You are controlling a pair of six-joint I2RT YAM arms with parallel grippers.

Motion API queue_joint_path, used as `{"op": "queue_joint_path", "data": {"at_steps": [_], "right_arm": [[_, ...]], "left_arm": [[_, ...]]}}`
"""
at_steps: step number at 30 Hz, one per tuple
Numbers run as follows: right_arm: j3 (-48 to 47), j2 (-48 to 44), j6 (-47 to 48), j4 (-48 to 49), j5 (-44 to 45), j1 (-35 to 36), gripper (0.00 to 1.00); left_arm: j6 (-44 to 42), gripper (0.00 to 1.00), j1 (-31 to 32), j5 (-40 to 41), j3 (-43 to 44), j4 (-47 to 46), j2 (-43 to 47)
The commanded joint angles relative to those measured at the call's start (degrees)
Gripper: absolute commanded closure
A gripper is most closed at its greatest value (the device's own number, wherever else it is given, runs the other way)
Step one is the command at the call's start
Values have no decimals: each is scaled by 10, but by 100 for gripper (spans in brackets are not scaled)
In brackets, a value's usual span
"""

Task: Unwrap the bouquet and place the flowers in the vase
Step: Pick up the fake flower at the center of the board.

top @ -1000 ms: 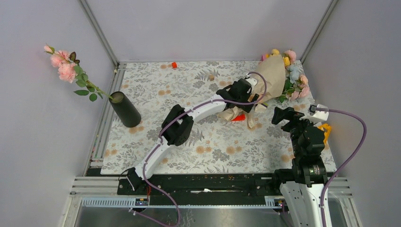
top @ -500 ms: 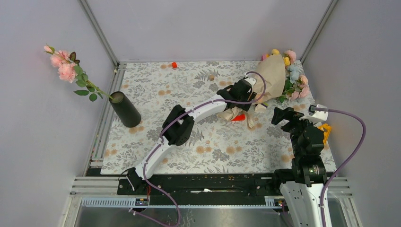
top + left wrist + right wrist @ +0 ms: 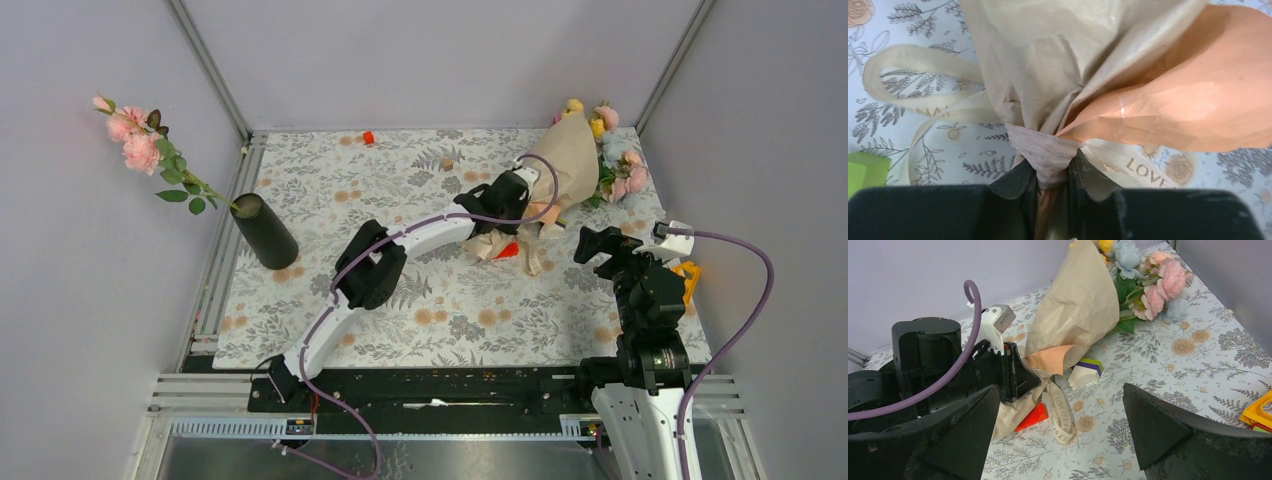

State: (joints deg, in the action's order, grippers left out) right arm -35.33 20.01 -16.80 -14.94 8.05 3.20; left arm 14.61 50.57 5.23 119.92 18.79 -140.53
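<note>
The bouquet (image 3: 570, 160) lies at the back right of the table, its tan paper cone (image 3: 1078, 305) peach inside. The flowers' (image 3: 615, 165) pink, blue and yellow heads (image 3: 1148, 280) point to the far corner. My left gripper (image 3: 520, 205) is shut on the bouquet's tied neck (image 3: 1048, 150), with the cream ribbon (image 3: 1128, 167) looping out on both sides. The right gripper (image 3: 1062, 390) stands open just in front of the bouquet, holding nothing. The black vase (image 3: 265, 232) stands at the left edge with a pink flower stem (image 3: 135, 140) in it.
A red block (image 3: 1035, 417) sits under the paper's tail and a white-and-purple block (image 3: 1087, 372) beside it. A green block (image 3: 865, 170) lies left of the neck. A yellow toy (image 3: 688, 275) is at the right edge and a small red block (image 3: 368, 137) by the back wall.
The left jaws have shut on the bouquet's neck. The bouquet has swung a little toward the back wall. The right arm has not moved.
</note>
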Motion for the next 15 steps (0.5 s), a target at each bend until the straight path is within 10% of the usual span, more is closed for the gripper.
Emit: {"op": "queue_joint_path", "data": {"at_steps": [1, 15], "right_arm": [[1, -1, -1, 13, 8, -2, 0], [8, 9, -44, 19, -39, -2, 0]], "left_arm": [[24, 87, -1, -27, -18, -40, 71], [92, 100, -10, -70, -137, -140, 183]]}}
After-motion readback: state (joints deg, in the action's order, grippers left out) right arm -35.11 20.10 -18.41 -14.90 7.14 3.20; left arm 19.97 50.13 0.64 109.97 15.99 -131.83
